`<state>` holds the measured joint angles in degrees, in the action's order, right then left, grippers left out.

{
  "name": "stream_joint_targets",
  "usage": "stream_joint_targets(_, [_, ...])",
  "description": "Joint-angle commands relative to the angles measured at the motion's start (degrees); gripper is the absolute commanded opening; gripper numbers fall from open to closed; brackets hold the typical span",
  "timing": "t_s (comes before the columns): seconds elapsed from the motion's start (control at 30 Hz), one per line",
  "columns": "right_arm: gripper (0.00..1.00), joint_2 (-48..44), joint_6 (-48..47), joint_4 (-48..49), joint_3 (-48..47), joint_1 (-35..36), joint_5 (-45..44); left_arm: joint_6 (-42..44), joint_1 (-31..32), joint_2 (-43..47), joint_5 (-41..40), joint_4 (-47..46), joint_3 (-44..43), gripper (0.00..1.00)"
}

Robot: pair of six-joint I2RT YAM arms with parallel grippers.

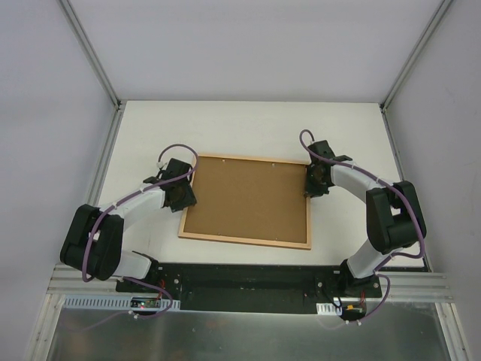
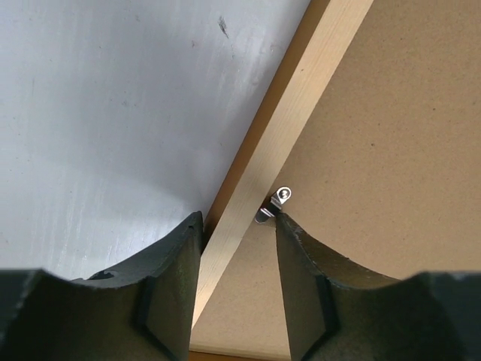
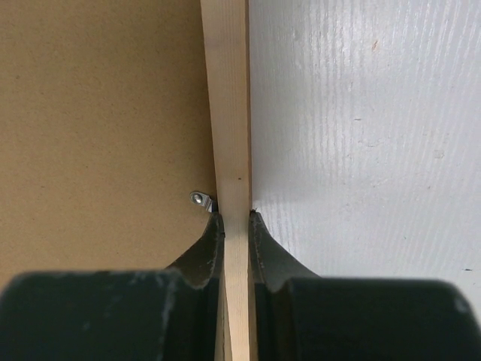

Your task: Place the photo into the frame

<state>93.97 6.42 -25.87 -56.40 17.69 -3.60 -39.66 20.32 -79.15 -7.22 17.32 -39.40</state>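
The frame point(image 1: 244, 199) lies face down in the middle of the white table, its brown fibreboard back up and its thin wooden border around it. My left gripper point(image 1: 183, 194) is at the frame's left edge. In the left wrist view it point(image 2: 239, 218) is open and straddles the pale wooden rail point(image 2: 301, 113), one finger outside it, the other over the backboard beside a small metal clip point(image 2: 279, 199). My right gripper point(image 1: 314, 180) is at the right edge, shut on the right rail point(image 3: 227, 98) in the right wrist view point(image 3: 236, 218). The photo is out of view.
The white table point(image 1: 248, 128) extends behind and beside the frame, enclosed by grey walls with metal corner posts. A second metal clip point(image 3: 200, 200) sits on the backboard just left of my right fingers. Both arm bases stand on the black rail at the near edge.
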Motion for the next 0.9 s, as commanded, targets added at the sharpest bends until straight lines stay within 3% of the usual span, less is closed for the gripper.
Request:
stream_joint_targets(0.0, [0.01,0.3,0.8,-0.3,-0.1,-0.8,-0.9,-1.0,0.5,-1.6,-4.8,1.6,-0.1,0.37])
stream_joint_targets(0.2, [0.01,0.0,0.7,-0.4,0.2,-0.7,-0.6,-1.9,0.3,-4.2,-5.4,1.5,-1.6,0.31])
stream_joint_targets(0.53, [0.01,-0.6,0.8,0.3,1.5,-0.7,0.1,-3.1,-0.8,-8.6,-3.7,0.4,-5.2,0.11])
stream_joint_targets(0.7, [0.01,-1.0,0.8,0.3,1.7,-0.8,0.0,-2.6,-1.7,-9.4,-4.4,0.3,-6.9,0.16])
stream_joint_targets(0.87, [0.01,-1.0,0.5,0.2,1.8,-0.7,-0.4,-2.1,-3.4,-9.6,-4.9,0.3,-8.0,0.13])
